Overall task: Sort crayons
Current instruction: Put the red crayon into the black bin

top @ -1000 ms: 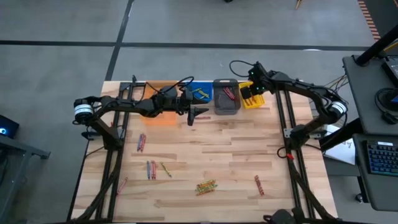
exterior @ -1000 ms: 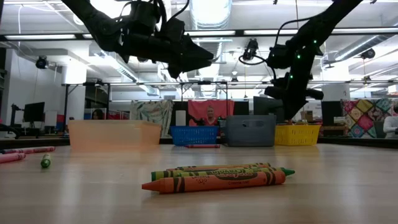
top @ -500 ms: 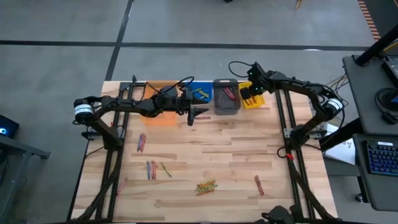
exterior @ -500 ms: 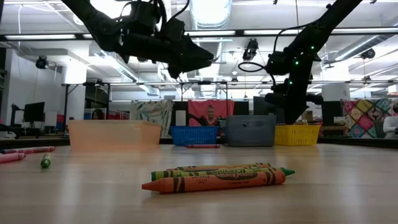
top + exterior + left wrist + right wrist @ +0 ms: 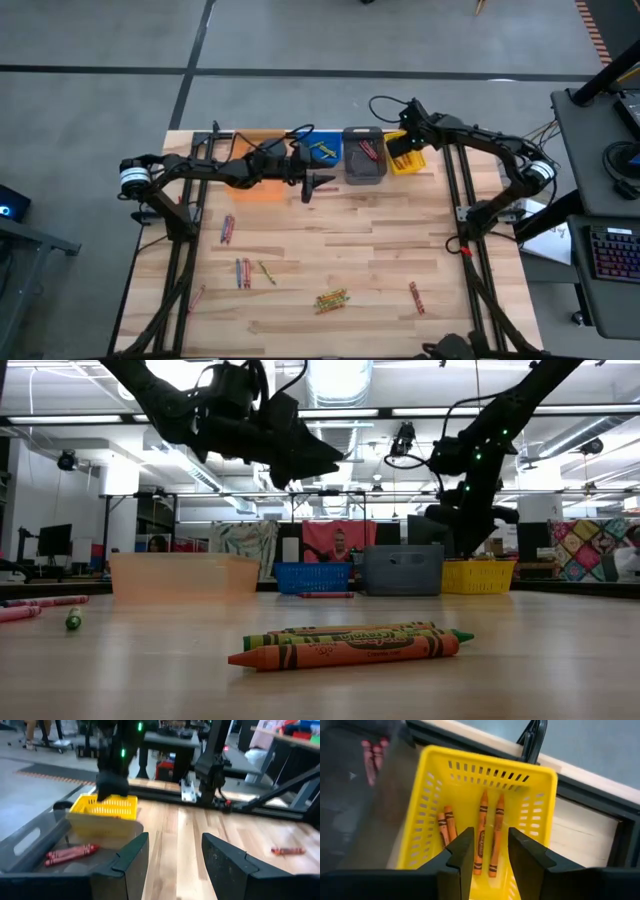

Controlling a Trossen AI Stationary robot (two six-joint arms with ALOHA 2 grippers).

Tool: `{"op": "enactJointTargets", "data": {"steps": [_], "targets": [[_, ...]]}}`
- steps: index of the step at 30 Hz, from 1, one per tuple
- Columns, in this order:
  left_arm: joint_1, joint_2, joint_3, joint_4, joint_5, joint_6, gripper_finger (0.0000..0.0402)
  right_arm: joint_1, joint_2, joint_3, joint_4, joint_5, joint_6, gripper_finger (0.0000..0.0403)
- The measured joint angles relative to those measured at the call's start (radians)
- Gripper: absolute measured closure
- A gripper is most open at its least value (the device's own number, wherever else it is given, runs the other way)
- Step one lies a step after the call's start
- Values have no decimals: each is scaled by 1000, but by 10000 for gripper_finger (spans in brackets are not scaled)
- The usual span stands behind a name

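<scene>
Crayons, sorted lot: we count four orange crayons [image 5: 487,832] lying in the yellow bin [image 5: 540,795], two long and two short; red crayons [image 5: 70,854] in the grey bin [image 5: 364,167]; green-yellow ones [image 5: 322,151] in the blue bin [image 5: 326,140]. These bins and an orange bin [image 5: 180,575] stand in a row along the far edge of the bench [image 5: 400,240].

Crayons, loose lot, on the bench top: a mixed bundle [image 5: 332,298] of green and orange sticks near the middle of the near edge; one red crayon [image 5: 414,296] toward the near right corner; a red and blue group with a green one [image 5: 246,272] left of centre; a further group [image 5: 227,229] nearer the left edge; one stick [image 5: 197,295] by the near left corner. In the low view we see another red crayon [image 5: 326,595] lying just before the blue bin.

Right tool [image 5: 489,852]: directly over the yellow bin, fingers parted, nothing between them.

Left tool [image 5: 172,855]: raised above the bench just in front of the blue and grey bins, fingers parted, holding nothing.

In the room beyond the far edge we note a person [image 5: 338,546] seated behind the bins.
</scene>
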Motion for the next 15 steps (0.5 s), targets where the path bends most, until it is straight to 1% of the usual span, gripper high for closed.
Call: {"op": "enactJointTargets", "data": {"steps": [7, 11, 15], "targets": [[0, 0, 0, -110, 0, 68, 235, 40, -116, 0, -3, -27, -4, 293], [0, 0, -1, -176, 0, 140, 235, 111, -193, -11, 5, -28, -30, 299], [-1, 0, -1, -238, 2, 213, 235, 212, -265, -54, 49, -27, -37, 307]]}}
